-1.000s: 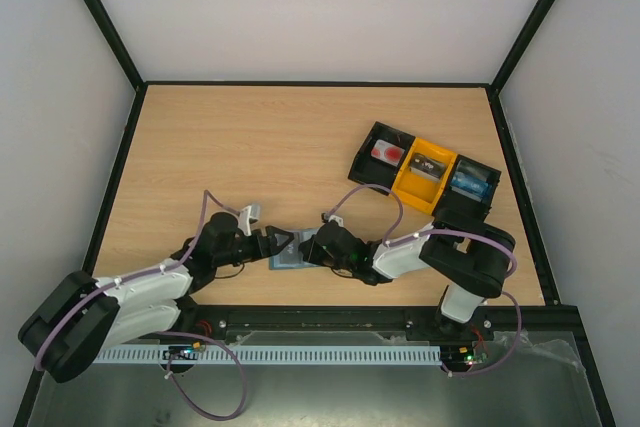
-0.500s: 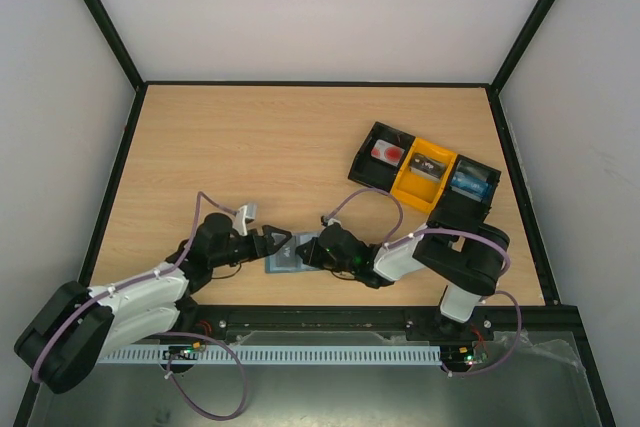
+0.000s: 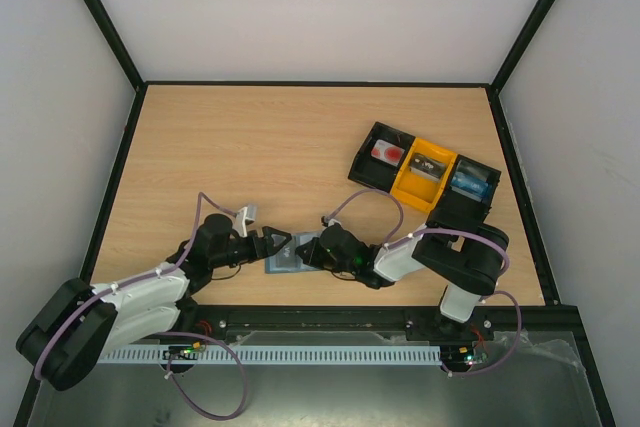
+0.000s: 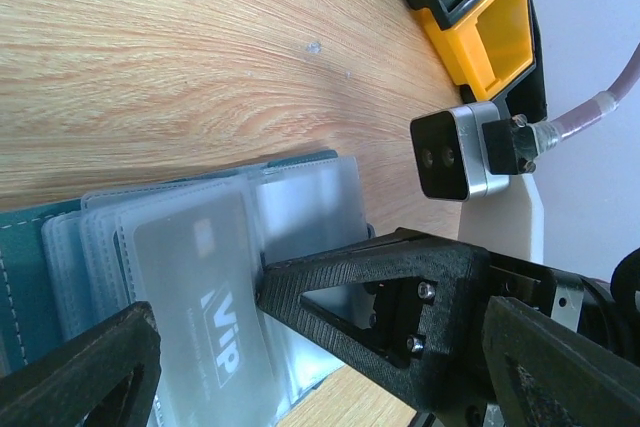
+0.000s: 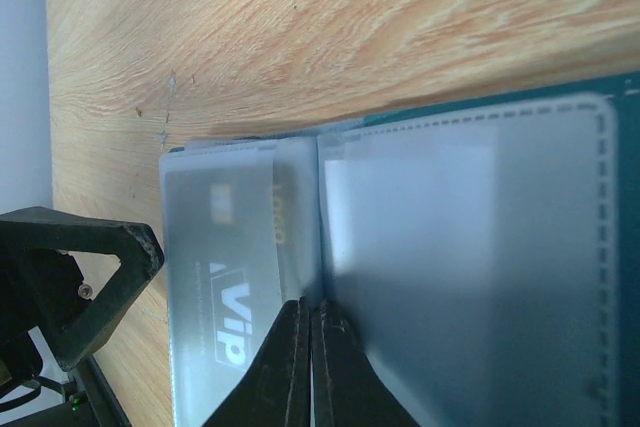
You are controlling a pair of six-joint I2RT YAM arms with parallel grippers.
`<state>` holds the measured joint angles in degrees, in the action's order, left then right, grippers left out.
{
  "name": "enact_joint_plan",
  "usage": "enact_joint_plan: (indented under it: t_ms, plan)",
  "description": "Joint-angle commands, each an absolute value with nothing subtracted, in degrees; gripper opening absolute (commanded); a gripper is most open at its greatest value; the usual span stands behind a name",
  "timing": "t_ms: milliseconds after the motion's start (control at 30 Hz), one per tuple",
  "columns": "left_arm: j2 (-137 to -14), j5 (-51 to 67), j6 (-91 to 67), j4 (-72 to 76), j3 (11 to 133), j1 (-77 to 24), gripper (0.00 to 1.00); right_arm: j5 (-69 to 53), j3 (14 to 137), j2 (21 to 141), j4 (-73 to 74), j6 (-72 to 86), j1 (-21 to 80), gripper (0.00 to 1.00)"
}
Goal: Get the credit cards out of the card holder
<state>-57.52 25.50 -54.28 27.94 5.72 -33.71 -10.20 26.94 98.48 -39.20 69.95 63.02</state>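
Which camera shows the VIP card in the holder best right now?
Right wrist: the VIP card lies face-on at lower left, lettering readable, inside a clear sleeve beside the shut right pincer. Left wrist shows it too, partly cut off by the frame's bottom. Top external shows the card holder, but the card is very small.

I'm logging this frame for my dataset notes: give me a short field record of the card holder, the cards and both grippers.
card holder: open, flat on the table near its front edge, between the grippers
VIP card: inside a clear sleeve, not yet out
left gripper: open, at the holder's left edge
right gripper: shut, tip resting on the sleeves beside the VIP card
tray: right rear, apart from the holder
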Motion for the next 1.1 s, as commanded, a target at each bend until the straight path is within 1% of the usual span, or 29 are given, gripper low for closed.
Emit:
enact_joint_plan:
  t_ms: [0, 367, 900, 1067]
  plan:
    - [-57.58, 25.37, -53.61, 27.74, 5.44, -33.4, 0.89, -10.89, 24.79, 100.47, -34.16, 70.58, 63.37, 0.02]
    - [-54.0, 23.54, -52.75, 22.95, 5.22, -33.39, 0.9, -11.0, 25.05, 100.37, -33.2, 69.91, 63.38, 0.02]
    - [-58.75, 27.45, -53.14, 28.64, 5.72, -33.39, 0.91, -11.12, 26.19, 100.96, -32.09, 69.78, 63.38, 0.02]
    - [-58.47, 28.25, -53.15, 28.39, 6.45, -33.42, 0.91, -11.0, 26.3, 100.83, -31.91, 69.61, 63.37, 0.02]
